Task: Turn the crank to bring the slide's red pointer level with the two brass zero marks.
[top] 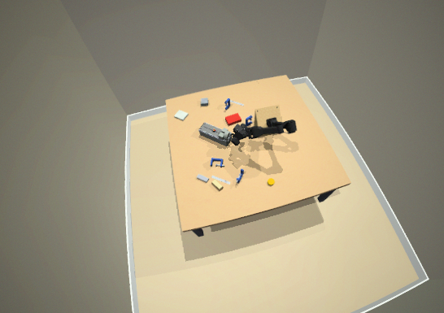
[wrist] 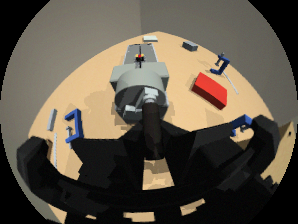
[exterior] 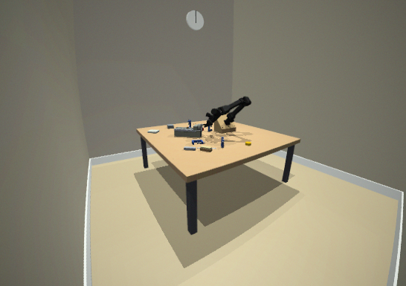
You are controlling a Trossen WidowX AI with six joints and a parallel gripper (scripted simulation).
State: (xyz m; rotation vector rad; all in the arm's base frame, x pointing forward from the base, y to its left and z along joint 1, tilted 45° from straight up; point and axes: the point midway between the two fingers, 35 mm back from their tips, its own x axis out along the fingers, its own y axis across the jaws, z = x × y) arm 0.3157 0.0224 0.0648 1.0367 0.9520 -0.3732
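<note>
The grey machine [top: 210,136] [exterior: 186,132] [wrist: 139,79] is a long box with a slide on top and a round crank hub at the end facing the arm. The red pointer [top: 214,130] [wrist: 140,57] is on the slide; in the wrist view yellowish brass shows at both sides of it, too small to tell whether it is exactly level. The crank's dark brown handle [wrist: 153,130] sticks out from the hub toward the camera. My gripper [wrist: 149,121] is shut on this handle; in the top and exterior views the arm's end covers the handle.
A red block [top: 233,119] [wrist: 210,90] lies beside the machine. Blue clamps [top: 217,162] [top: 248,120] [wrist: 76,126] stand on both sides. A grey block [top: 204,102], a pale pad [top: 181,115], a yellow block [top: 217,184] and a yellow disc [top: 271,181] lie farther off.
</note>
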